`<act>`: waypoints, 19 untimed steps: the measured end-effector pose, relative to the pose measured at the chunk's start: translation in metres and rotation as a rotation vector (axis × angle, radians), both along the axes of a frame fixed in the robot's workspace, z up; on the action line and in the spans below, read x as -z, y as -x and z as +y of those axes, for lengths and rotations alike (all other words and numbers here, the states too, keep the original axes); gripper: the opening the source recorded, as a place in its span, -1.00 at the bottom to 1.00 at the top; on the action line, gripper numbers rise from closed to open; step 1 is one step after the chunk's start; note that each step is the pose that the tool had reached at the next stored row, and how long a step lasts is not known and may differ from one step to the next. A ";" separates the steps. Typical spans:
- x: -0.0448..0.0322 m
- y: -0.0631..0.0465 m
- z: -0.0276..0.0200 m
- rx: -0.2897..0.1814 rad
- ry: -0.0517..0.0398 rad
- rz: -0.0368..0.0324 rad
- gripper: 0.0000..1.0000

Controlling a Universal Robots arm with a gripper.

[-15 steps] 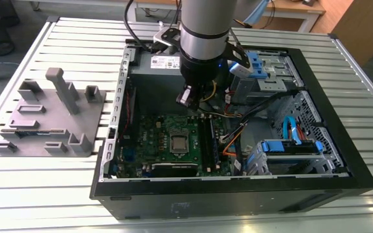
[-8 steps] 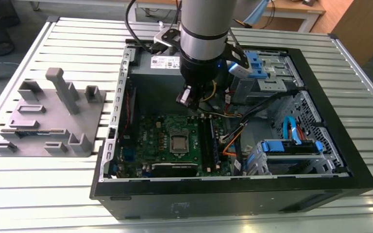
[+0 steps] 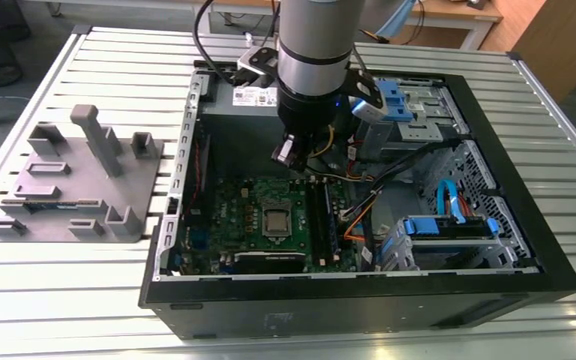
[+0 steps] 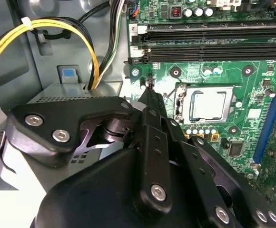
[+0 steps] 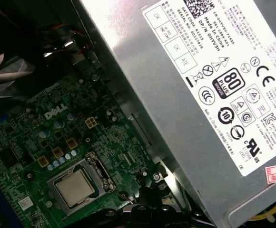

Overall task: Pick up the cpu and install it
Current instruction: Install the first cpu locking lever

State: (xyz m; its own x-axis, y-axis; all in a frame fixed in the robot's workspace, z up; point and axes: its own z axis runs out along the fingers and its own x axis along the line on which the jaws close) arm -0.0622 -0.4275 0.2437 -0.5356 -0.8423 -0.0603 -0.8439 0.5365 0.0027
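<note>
The open computer case (image 3: 488, 247) lies on the slatted surface (image 3: 28, 300) and holds one green motherboard (image 3: 233, 217), one grey power supply (image 5: 200, 85) and a bundle of yellow cables (image 4: 47, 28). The one cpu (image 3: 276, 220) sits in its socket on the board, silvery top up, also seen in both wrist views (image 4: 211, 104) (image 5: 75, 189). The pincer (image 4: 150, 90) is closed on nothing, hanging over the board just beside the socket. A grey block with posts (image 3: 78, 180) stands near the surface's edge.
</note>
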 end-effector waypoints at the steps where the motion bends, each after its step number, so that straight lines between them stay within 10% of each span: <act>1: 0.0001 0.000 -0.0002 0.000 0.0033 -0.0001 -0.79; 9: 0.0006 0.001 -0.0027 0.002 0.0358 0.0001 -0.79; 19: 0.0007 0.001 -0.0028 0.057 0.0373 0.0010 -0.79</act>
